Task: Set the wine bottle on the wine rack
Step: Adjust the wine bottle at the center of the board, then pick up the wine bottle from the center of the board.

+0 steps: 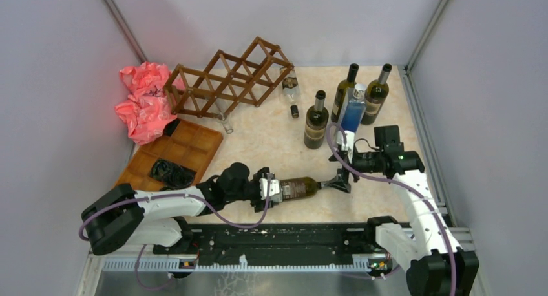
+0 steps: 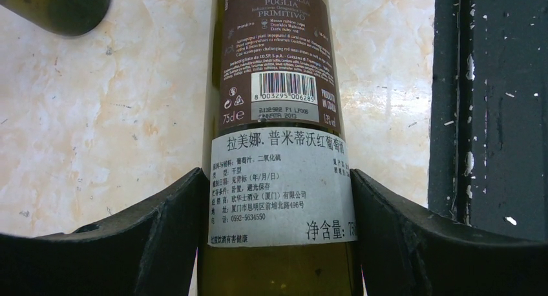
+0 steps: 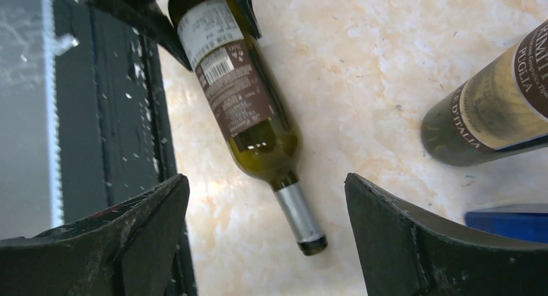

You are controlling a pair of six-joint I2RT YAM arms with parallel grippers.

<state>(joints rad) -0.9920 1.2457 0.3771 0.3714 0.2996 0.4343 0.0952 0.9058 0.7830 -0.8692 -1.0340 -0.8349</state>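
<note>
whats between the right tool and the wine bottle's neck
Nothing: the right wrist view shows only bare marble tabletop between the neck of the wine bottle and the fingers of the open right tool.

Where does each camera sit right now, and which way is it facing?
Top external: above and behind the arm bases, looking down on the table, wine rack, both arms, and the wine bottle between left hand and right hand.
Left wrist: on the left arm, looking along the gripped bottle's label; own fingers flank it.
Right wrist: on the right arm, looking down at the bottle's neck between open fingers.
Shared: all three show that bottle.
</note>
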